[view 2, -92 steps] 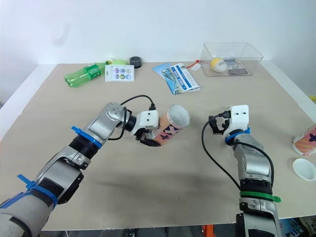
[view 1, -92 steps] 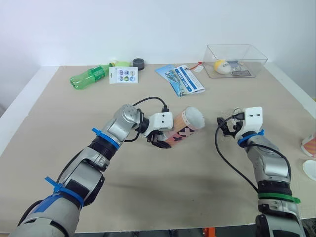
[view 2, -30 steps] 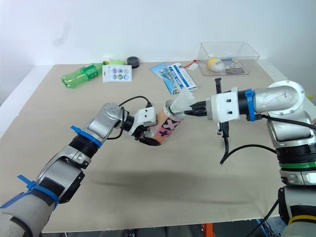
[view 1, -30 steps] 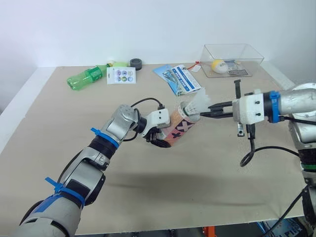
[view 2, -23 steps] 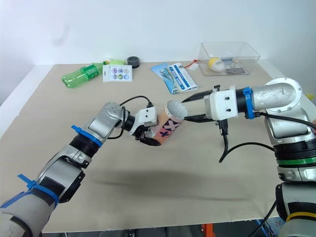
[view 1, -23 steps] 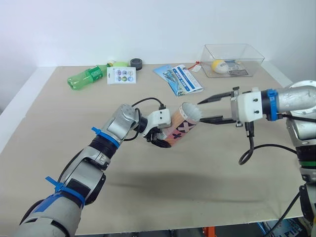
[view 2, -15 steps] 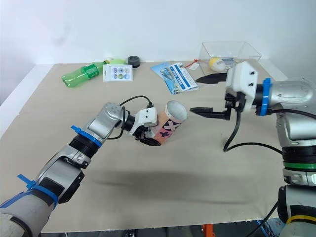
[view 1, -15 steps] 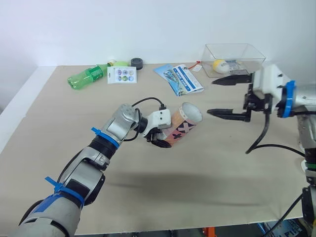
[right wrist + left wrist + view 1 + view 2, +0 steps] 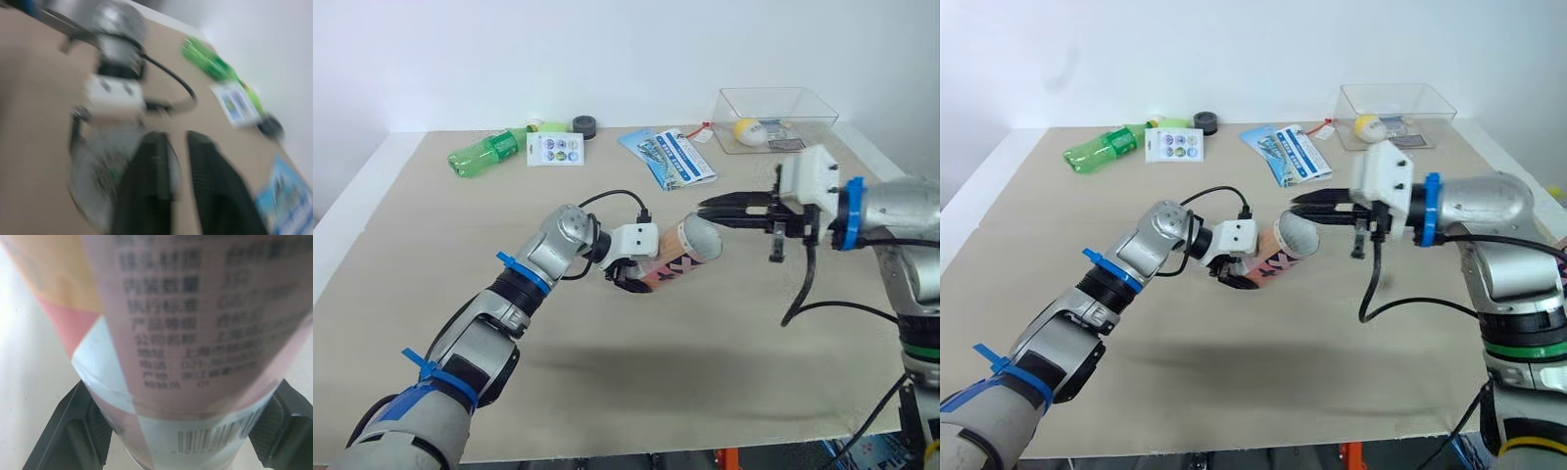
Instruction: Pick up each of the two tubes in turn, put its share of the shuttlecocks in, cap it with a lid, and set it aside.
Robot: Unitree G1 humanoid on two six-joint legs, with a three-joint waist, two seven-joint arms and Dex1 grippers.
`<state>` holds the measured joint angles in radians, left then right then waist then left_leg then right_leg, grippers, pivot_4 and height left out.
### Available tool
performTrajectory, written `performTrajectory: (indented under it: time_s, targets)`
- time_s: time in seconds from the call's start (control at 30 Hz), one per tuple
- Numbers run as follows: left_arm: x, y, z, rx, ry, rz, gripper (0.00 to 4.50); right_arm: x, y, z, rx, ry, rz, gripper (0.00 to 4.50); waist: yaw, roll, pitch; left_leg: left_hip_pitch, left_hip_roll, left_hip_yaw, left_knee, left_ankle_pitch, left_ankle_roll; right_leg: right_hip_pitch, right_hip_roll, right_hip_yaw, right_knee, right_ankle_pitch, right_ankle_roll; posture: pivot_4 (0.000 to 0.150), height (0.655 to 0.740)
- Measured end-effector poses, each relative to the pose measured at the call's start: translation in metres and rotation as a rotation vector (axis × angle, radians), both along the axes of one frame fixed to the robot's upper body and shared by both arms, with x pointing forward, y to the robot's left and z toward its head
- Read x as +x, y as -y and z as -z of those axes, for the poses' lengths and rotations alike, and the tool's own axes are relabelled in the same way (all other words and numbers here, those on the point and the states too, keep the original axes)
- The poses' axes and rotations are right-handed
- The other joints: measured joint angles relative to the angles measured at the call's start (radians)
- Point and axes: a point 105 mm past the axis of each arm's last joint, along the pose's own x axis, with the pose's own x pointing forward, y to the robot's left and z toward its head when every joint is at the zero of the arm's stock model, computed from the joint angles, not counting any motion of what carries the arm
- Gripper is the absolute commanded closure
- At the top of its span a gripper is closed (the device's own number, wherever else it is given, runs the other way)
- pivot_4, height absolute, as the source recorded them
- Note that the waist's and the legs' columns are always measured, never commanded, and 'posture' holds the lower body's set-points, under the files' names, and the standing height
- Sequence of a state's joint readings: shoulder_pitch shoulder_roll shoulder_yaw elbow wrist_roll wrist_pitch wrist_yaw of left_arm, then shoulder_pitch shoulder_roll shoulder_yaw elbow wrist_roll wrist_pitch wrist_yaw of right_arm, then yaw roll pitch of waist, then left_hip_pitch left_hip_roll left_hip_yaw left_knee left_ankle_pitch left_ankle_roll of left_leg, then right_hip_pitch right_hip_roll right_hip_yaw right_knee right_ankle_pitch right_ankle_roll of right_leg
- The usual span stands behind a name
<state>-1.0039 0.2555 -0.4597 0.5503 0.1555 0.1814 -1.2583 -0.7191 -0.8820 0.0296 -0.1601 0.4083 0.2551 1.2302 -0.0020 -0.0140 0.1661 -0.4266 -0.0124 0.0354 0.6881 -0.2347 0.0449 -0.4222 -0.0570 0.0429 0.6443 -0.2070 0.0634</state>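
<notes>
Moved: 0.5 s ago my right jaws hung wide apart, back toward the clear box. Now they have swung in and narrowed, with their tips at the mouth of the tube. The tube lies a little flatter in my left jaws than it did.
Tube: pink and orange with a dark X pattern, over the middle of the bench. It is tilted, with the open mouth raised and facing my right arm and the other end lower, by my left wrist. I cannot tell whether that lower end touches the bench.
Left jaws: pinching the tube near its lower end. In the left wrist view, 1 black finger shows on each side of the tube's printed wall, with a barcode between them.
Right jaws: drawn close together and holding nothing, with a thin gap between the 2 fingers in the right wrist view. They lie level and point at the tube, tips just at the upper rim of its mouth. I cannot tell whether they touch it.
Back of bench: a green bottle lies on its side at the far left, with a sticker card just beside it. A small black round thing sits behind the card.
Back middle: a blue booklet lies flat, and the clear box at the far right corner holds a yellow ball.
</notes>
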Motion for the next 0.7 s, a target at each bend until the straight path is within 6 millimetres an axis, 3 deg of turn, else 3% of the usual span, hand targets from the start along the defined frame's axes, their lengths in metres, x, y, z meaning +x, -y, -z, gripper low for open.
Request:
performTrajectory:
  time_s: [0.17,0.3,0.57,0.7]
  targets:
    - [-0.001,0.003,-0.002,0.003,-0.019,0.004,1.45,0.002,-0.01,0.014,-0.139,-0.032,-0.062,4.46,0.003,0.0,0.0,-0.002,0.0,0.0,0.0,0.0,0.0,-0.001,0.0,0.0,0.0,-0.001,0.0,0.15,0.74]
    - [-0.001,0.004,-0.001,-0.001,-0.029,-0.007,1.45,0.005,-0.01,0.011,-0.198,-0.005,-0.082,4.46,0.006,-0.001,0.0,-0.002,-0.001,-0.001,0.0,0.0,0.0,-0.001,0.0,0.0,0.0,-0.001,0.0,0.15,0.74]
    - [-0.002,0.001,-0.001,-0.007,-0.036,-0.018,1.45,0.016,0.019,0.003,-0.315,-0.036,-0.001,4.46,0.006,0.0,0.0,-0.002,0.0,0.0,-0.001,0.0,0.0,-0.002,-0.001,0.0,0.0,-0.001,-0.001,0.15,0.74]
    - [-0.002,0.001,-0.001,-0.007,-0.036,-0.018,1.45,0.016,0.018,-0.001,-0.352,-0.037,-0.015,4.46,0.006,0.0,0.0,-0.002,0.0,0.0,-0.001,0.0,0.0,-0.003,0.0,-0.001,0.0,-0.001,-0.002,0.15,0.74]
